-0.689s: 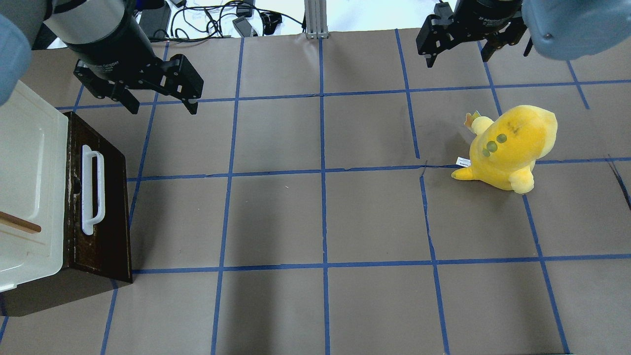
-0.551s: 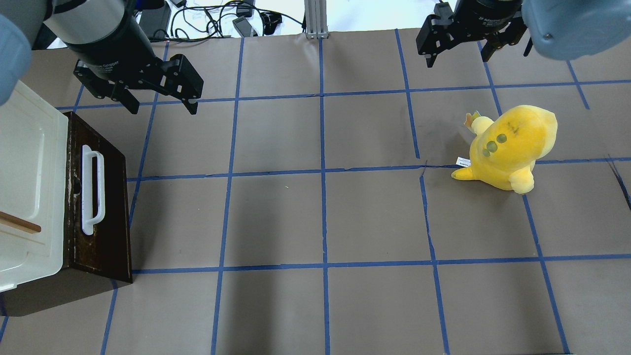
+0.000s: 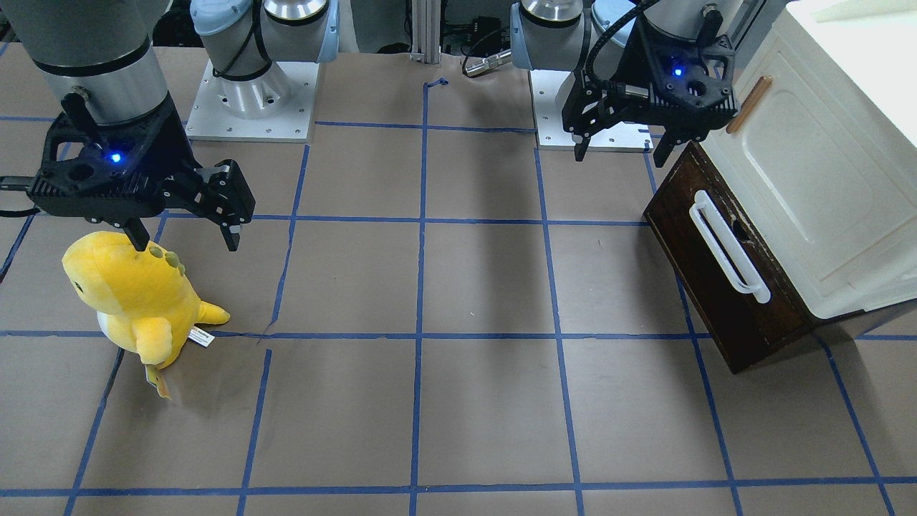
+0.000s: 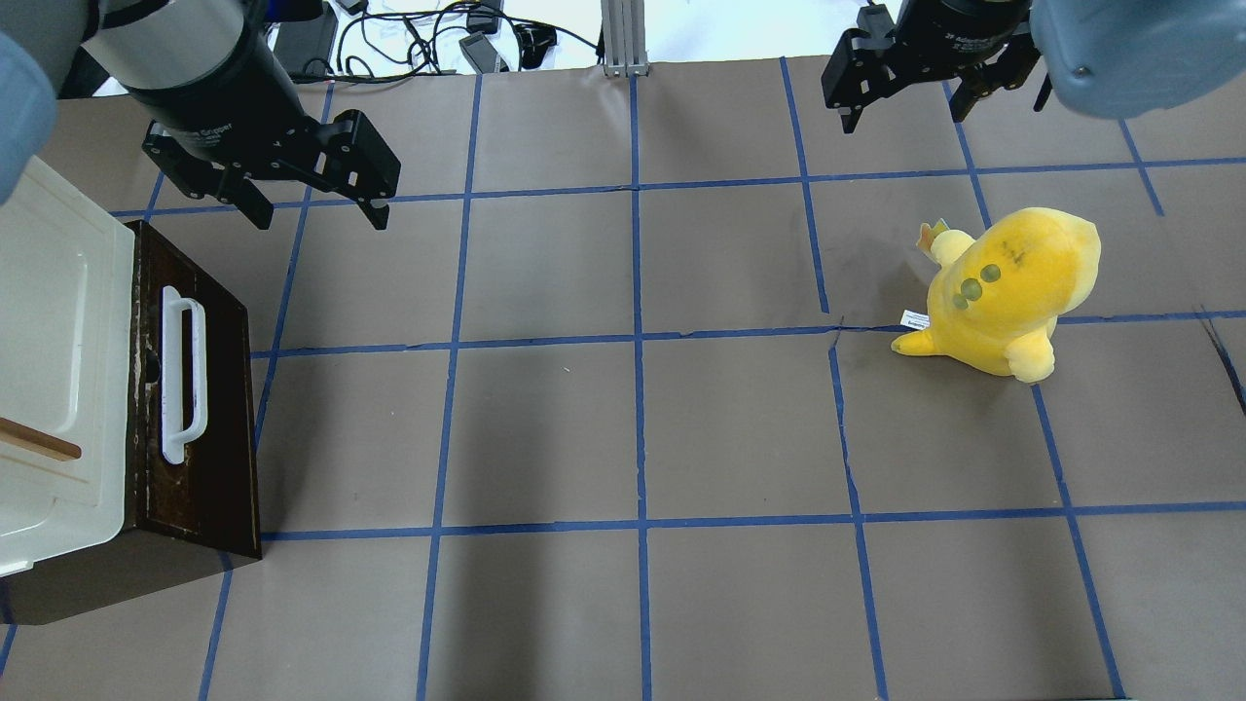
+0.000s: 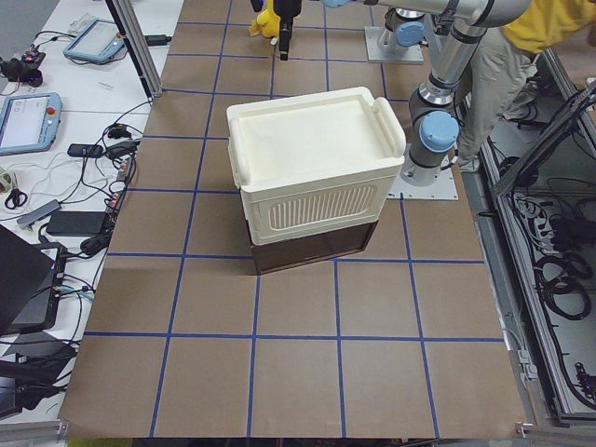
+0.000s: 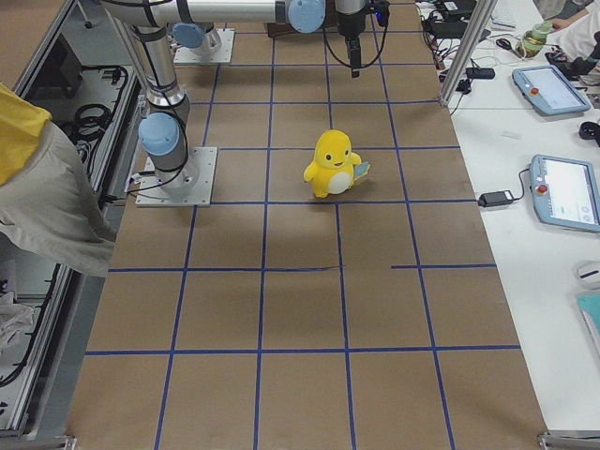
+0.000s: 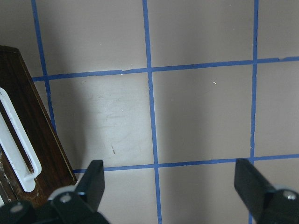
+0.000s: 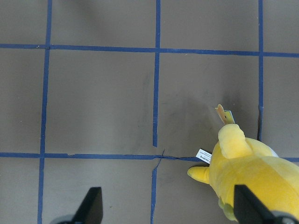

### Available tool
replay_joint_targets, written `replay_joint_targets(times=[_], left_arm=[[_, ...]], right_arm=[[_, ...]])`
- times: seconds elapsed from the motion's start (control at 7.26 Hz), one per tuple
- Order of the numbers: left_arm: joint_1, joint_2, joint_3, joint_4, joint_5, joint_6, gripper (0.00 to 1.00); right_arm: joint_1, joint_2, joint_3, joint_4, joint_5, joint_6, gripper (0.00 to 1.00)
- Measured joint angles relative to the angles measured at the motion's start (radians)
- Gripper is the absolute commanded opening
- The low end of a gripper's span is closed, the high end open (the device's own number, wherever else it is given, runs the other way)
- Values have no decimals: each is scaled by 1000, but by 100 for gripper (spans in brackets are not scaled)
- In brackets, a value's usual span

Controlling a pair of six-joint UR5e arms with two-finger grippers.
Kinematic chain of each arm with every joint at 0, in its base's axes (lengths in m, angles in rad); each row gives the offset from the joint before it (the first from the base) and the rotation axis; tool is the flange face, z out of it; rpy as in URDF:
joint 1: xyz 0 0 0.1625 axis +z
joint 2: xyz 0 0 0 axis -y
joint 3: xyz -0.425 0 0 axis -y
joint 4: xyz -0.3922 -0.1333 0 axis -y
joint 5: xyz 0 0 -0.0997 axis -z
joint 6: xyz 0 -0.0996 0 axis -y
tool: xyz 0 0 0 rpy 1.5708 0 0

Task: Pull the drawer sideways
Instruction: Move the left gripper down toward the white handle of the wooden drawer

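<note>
Drawer (image 4: 200, 389) under the cream-white cabinet (image 4: 58, 341) at the overhead view's left edge, with both grippers held off it.
Its long white bar handle (image 4: 182, 375) faces the middle of the brown table (image 4: 633, 438). The left gripper (image 4: 319, 209) hangs in the upper left of the frame, near the drawer's top corner, fingers spread wide and touching nothing. The right gripper (image 4: 902, 117) hangs at the upper right, fingers wide and empty, with a yellow plush toy (image 4: 1007, 292) lower in the frame.
</note>
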Motion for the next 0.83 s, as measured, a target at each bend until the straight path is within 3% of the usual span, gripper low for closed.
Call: replay_joint_targets(times=[0.83], left_arm=[[-1, -1, -25, -3, 17, -48, 100]], right_arm=[[0, 0, 0, 0, 0, 0, 100]])
